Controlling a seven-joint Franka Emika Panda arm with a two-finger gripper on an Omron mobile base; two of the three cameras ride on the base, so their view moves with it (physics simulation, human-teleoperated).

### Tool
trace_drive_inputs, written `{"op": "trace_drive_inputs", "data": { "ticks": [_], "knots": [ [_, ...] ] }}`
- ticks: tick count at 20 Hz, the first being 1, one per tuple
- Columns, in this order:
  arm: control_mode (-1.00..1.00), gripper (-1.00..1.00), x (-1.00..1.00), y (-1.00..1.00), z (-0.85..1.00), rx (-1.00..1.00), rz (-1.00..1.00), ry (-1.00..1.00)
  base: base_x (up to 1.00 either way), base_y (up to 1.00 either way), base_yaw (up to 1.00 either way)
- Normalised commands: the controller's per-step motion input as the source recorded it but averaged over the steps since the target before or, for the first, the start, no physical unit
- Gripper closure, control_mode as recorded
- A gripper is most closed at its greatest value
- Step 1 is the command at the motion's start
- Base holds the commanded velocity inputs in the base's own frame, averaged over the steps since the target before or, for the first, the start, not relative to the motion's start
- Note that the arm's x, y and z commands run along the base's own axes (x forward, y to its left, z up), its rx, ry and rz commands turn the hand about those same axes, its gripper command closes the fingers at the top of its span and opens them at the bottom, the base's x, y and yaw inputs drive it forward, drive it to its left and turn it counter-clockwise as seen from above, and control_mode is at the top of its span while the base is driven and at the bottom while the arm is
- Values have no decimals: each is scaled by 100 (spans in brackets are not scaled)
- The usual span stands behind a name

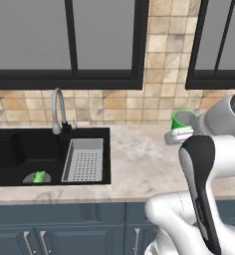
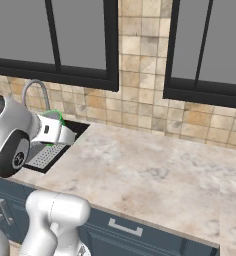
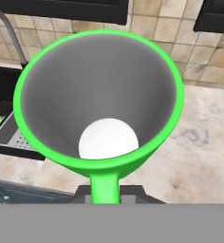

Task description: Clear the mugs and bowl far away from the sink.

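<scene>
Gripping the bright green mug (image 3: pixel 99 95) by its handle, the gripper (image 3: pixel 104 190) holds it close under the hand camera, so that the mug's grey inside and a white round bottom fill most of that view; the jaws are closed on the handle, whose green stem runs down between the dark finger tips. From the left base view the green mug (image 1: pixel 183 120) hangs above the marbled counter (image 1: pixel 139 164), to the right of the sink (image 1: pixel 40 154) and near the tiled back wall, with the white wrist of the arm just beside it. From the right base view only a thin green edge of the mug (image 2: pixel 59 120) peeks out behind the white hand, above the counter (image 2: pixel 155 175) at the sink's right end.

Inside the black sink basin lies a small bright green thing (image 1: pixel 39 177) on a grey round patch; what it is cannot be told. A grey perforated drainer tray (image 1: pixel 83 159) sits in the right part of the sink, and the curved metal faucet (image 1: pixel 57 109) stands behind the basin against the tiles. Dark-framed windows (image 1: pixel 64 40) run above the tiled wall, and blue cabinet fronts (image 1: pixel 64 224) close off the counter below.
</scene>
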Motion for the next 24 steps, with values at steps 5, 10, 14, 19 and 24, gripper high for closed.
{"op": "trace_drive_inputs", "data": {
  "ticks": [5,10,14,19,24],
  "knots": [
    [-100,100,-58,-3,43,2,-4,4,0,0,0],
    [100,100,-8,-1,1,1,0,3,-60,0,1],
    [100,100,0,0,0,0,0,0,-51,17,12],
    [100,100,0,0,0,0,0,0,-56,95,18],
    [100,100,0,0,0,0,0,0,-32,100,35]
  ]
}}
